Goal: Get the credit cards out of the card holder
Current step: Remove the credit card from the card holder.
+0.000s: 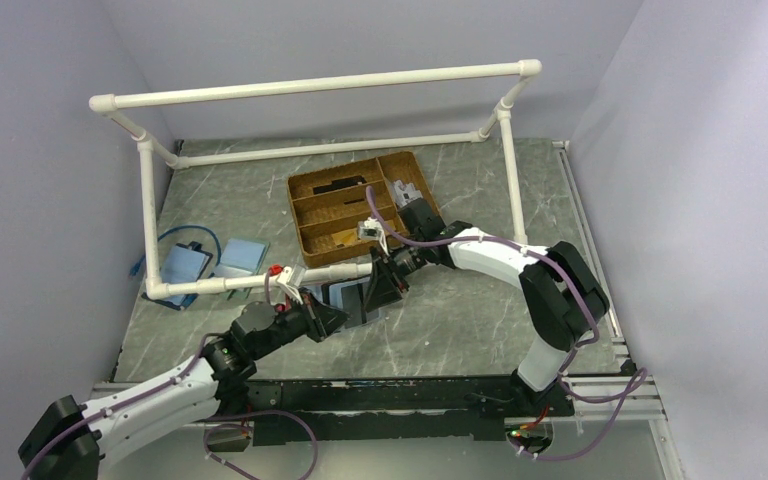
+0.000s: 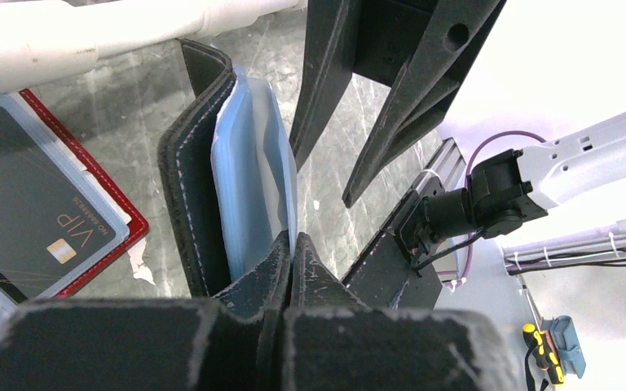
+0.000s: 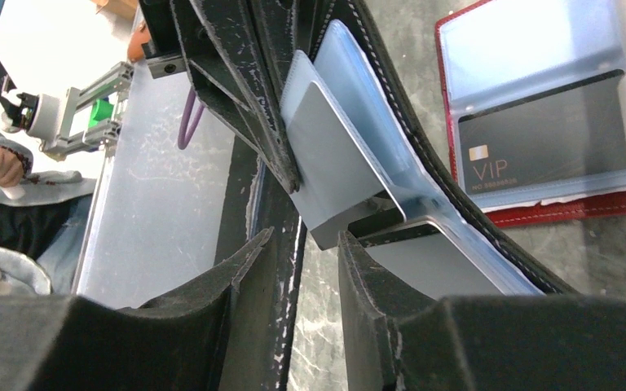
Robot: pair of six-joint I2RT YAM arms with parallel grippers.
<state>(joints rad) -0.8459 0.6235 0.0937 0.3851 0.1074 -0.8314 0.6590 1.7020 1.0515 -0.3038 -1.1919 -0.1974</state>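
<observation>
Your left fingers (image 2: pixel 281 259) are pressed together, clamped on a clear plastic sleeve (image 2: pixel 253 163) of the black-edged card holder (image 2: pixel 186 155). Your right fingers (image 3: pixel 253 257) are apart and point at the holder from the opposite side. The lower corner of a pale blue-grey card (image 3: pixel 334 159) sits just at the gap between their tips, ungripped. That card lies against the sleeve, and you cannot tell how far out of it it is. The card holder is partly spread open with its covers upright, between the two arms above the table (image 1: pixel 460 330). It is in the near middle, just in front of the low white pipe (image 1: pixel 220 284). Just beside it a red-edged holder (image 3: pixel 538 213) lies open and flat, with a dark VIP card (image 3: pixel 538 151) in its clear pocket.
</observation>
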